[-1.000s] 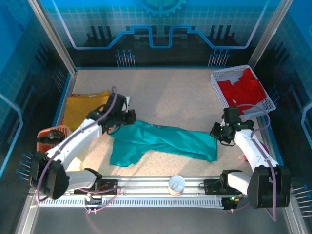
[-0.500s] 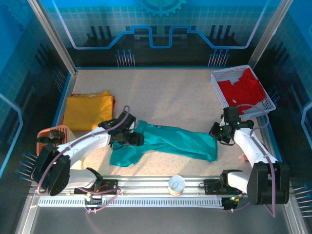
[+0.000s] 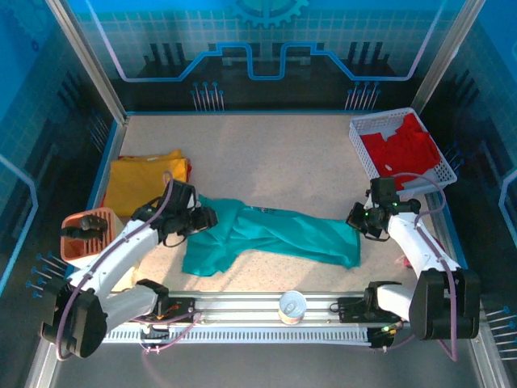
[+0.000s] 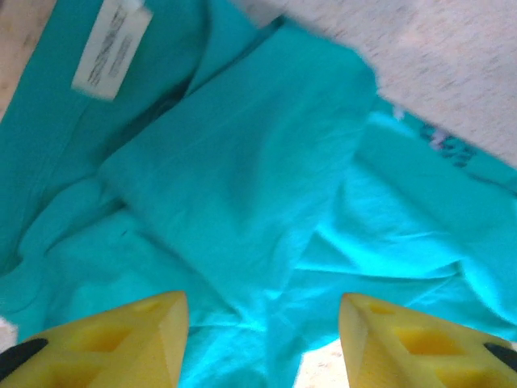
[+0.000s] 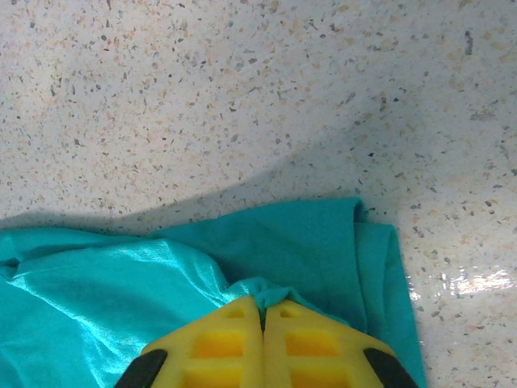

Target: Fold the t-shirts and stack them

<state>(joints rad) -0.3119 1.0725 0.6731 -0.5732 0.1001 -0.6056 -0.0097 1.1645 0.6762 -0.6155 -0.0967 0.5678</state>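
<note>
Near edge: metal rail [image 3: 242, 311] w/ a round white thing [image 3: 292, 306] on it, just right of centre.

Just past it the teal t-shirt [image 3: 271, 234] lies crumpled on the table [image 3: 275, 162], in the near-middle. Long axis runs left-right, sloping a bit nearer toward the right end. The white label [image 4: 111, 48] is at the left end.

Left gripper [image 3: 208, 218] is over the shirt's left end. In the wrist view [image 4: 262, 339] its yellow fingers [image 4: 137, 339] are spread wide w/ teal folds between and below them, nothing gripped. Can't tell if they touch the cloth.

Right gripper [image 3: 358, 220] is at the shirt's right edge. In the wrist view [image 5: 262, 323] its fingers are pressed together, pinching a small teal fold.

Left side: orange basket [image 3: 89, 230] near the left arm. Beyond it the yellow t-shirt [image 3: 145, 182] lies flat by the left wall, apart from the teal one.

Far right: white mesh basket [image 3: 361, 137] w/ the red t-shirt [image 3: 404, 145] in it.

Mid and far table is bare speckled top, open up to the back wall.
</note>
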